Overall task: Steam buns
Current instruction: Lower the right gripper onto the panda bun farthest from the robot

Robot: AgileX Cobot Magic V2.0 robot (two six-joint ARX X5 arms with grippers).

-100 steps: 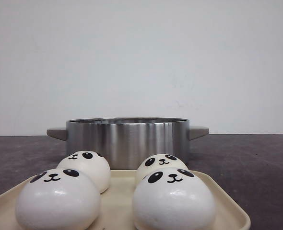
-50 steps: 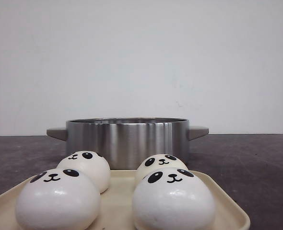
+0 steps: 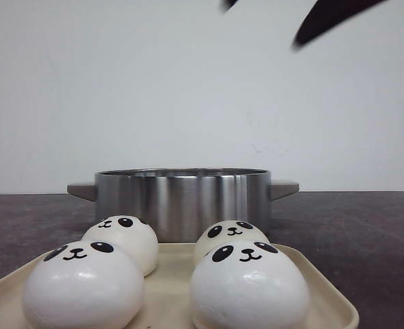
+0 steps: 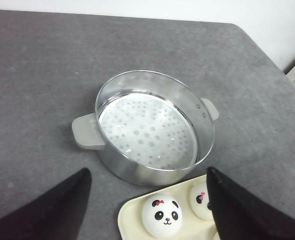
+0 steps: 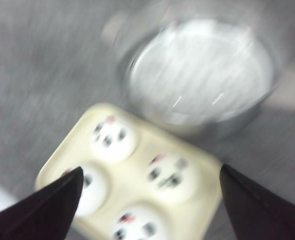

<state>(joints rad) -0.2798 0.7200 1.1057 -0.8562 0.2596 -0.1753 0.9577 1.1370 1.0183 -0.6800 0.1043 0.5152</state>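
On the cream tray just in front of the empty steamer pot sit all four buns, so nothing's loaded yet, and both the left end effector and right end effector are spread wide, holding nothing.

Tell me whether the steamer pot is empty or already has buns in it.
Empty. The left wrist view shows the steamer pot with only its bare perforated plate inside; the buns sit on the tray.
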